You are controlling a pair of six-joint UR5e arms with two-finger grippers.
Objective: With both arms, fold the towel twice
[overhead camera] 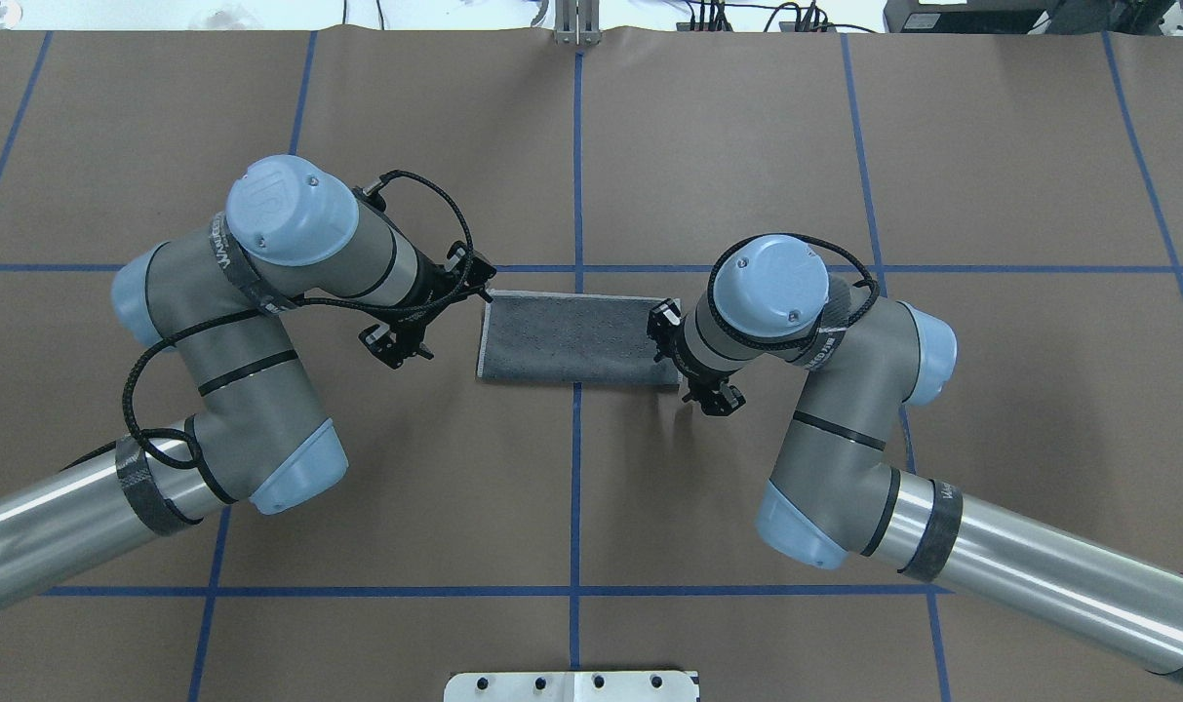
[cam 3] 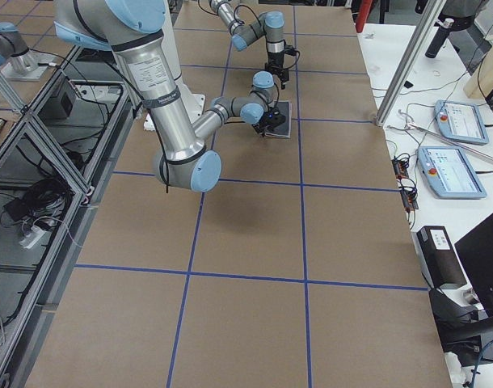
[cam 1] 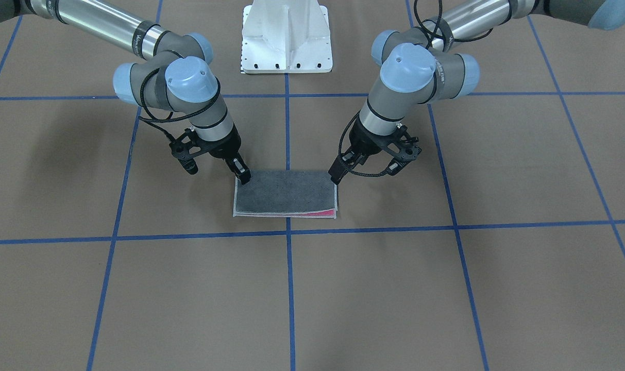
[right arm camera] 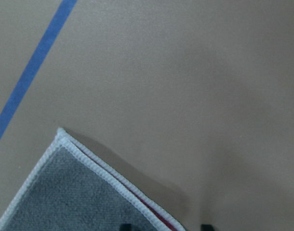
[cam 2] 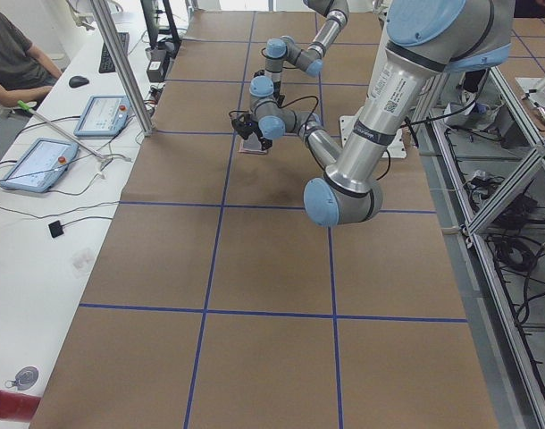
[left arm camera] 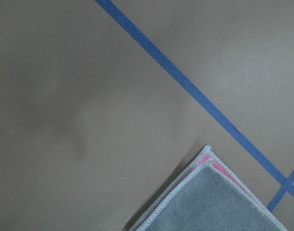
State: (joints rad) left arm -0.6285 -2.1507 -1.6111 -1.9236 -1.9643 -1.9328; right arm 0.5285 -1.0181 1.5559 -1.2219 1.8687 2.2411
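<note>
Right tool (cam 1: 244, 178) spread, left tool (cam 1: 335, 178) wide open. Both hang over towel (cam 1: 286, 193) ends, likely staging fold two.

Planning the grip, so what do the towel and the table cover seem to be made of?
Towel: looks like terry cloth, matte dark grey nap, pink face peeking out, light stitched border. Table cover: probably brown paper or card, matte, smooth; its blue lines look like tape.

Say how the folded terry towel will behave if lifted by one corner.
The dark grey, pink-lined terry towel probably droops, since it lies limp and flat. Its stacked layers, offset at the edge, may peel apart.
</note>
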